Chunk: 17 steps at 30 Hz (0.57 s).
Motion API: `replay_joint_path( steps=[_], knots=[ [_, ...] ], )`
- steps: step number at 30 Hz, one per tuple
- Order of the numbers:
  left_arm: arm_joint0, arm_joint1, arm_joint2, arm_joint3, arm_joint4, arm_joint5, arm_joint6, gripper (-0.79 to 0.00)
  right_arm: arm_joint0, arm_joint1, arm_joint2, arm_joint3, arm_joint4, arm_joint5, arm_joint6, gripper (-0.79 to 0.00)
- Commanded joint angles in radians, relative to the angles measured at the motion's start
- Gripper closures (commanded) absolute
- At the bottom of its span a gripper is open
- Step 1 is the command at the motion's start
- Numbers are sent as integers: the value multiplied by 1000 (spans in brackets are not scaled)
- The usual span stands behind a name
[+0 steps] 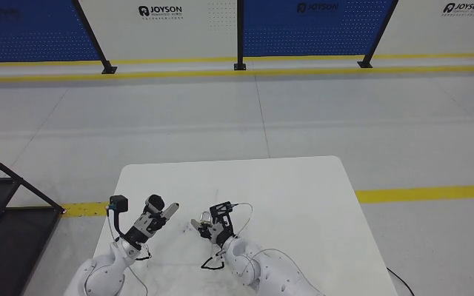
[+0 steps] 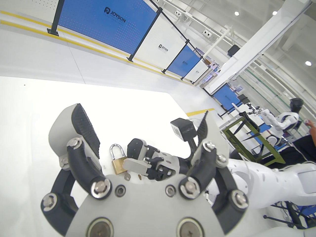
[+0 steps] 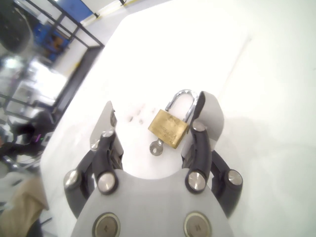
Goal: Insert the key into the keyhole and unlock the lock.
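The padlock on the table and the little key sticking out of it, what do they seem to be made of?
The padlock body looks like brass: a dull yellow-gold metal with a soft brushed sheen. The shackle is probably steel, chromed or polished, since it is silvery and mirror-bright. The key is a silver-grey metal, perhaps nickel-plated, and less shiny than the shackle.

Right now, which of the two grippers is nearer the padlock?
The right gripper: the padlock lies between its open jaws, while the left gripper hangs apart from it.
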Motion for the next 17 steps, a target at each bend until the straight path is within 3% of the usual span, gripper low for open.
replay_joint_path(
  steps=[1, 6, 10, 13, 17],
  knots=[
    [0, 0, 0, 0, 0, 0, 0, -785, -30, 18, 16, -63, -84, 54, -39, -785],
    [0, 0, 0, 0, 0, 0, 0, -785, -157, 86, 96, -296, -298, 153, -90, -785],
    [0, 0, 0, 0, 0, 0, 0, -785, -315, 156, 216, -532, -470, 145, -93, -785],
    [0, 0, 0, 0, 0, 0, 0, -785, -436, 195, 296, -687, -522, 74, -103, -785],
    [0, 0, 0, 0, 0, 0, 0, -785, -455, 200, 308, -710, -528, 63, -106, -785]
  ],
)
